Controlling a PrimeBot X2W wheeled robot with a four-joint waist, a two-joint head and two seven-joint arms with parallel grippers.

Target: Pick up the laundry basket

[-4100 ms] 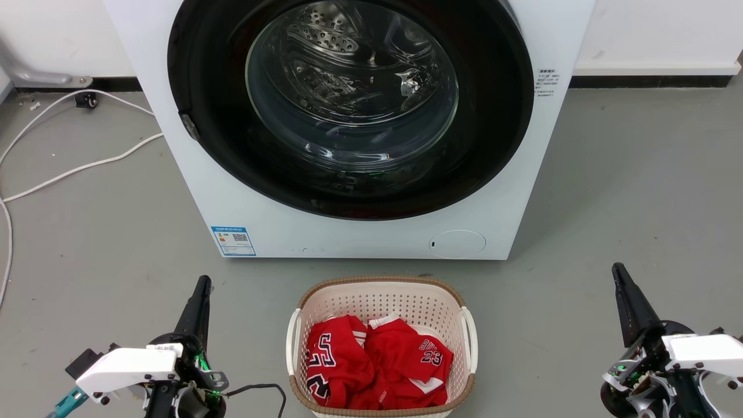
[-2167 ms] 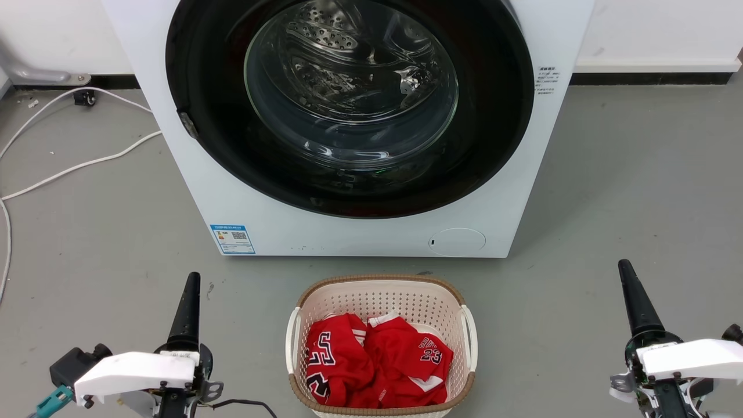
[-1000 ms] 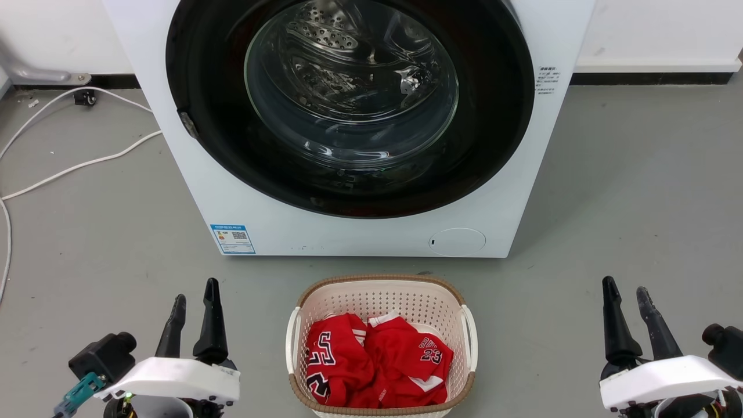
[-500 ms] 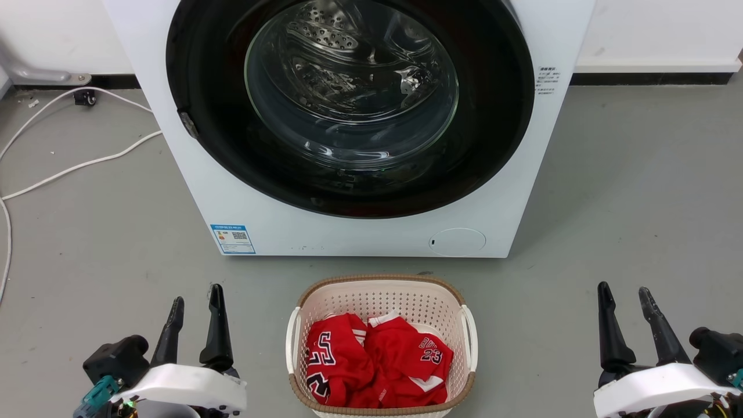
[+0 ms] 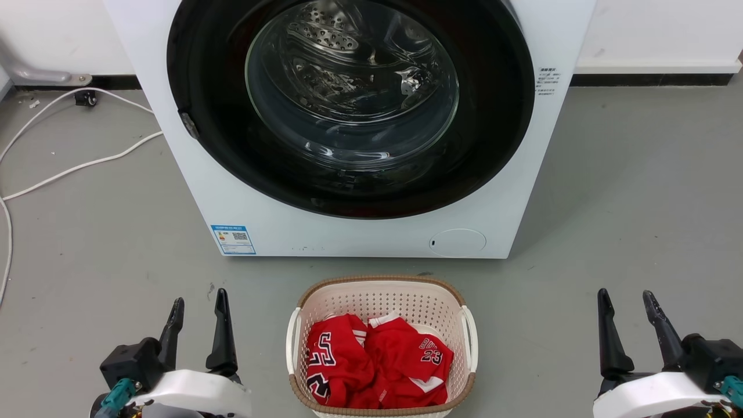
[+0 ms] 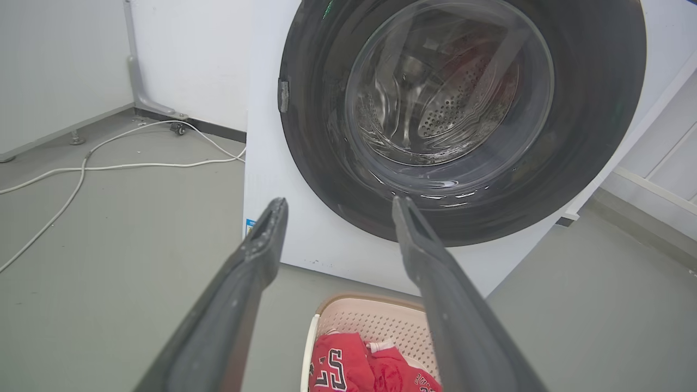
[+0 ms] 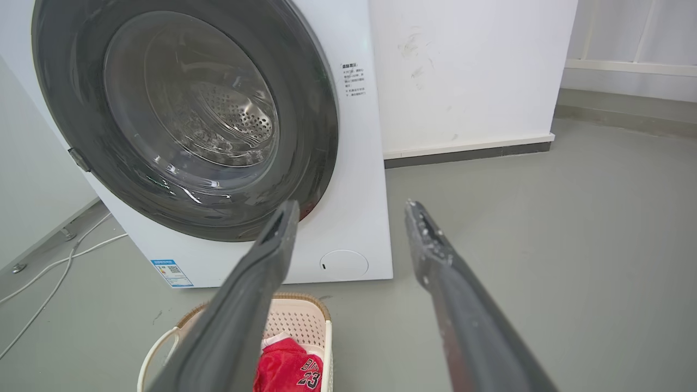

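Spread wide since a moment ago, my left pincer point(image 5: 200, 297) and right pincer point(image 5: 625, 293) flank the laundry basket point(image 5: 380, 280) (untouched, on the floor point(image 5: 580, 203) between them), so reaching for its handles point(image 5: 290, 342) probably comes next.

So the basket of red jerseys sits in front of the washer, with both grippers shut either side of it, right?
Not shut: the head view shows the left gripper and right gripper open, either side of the laundry basket.
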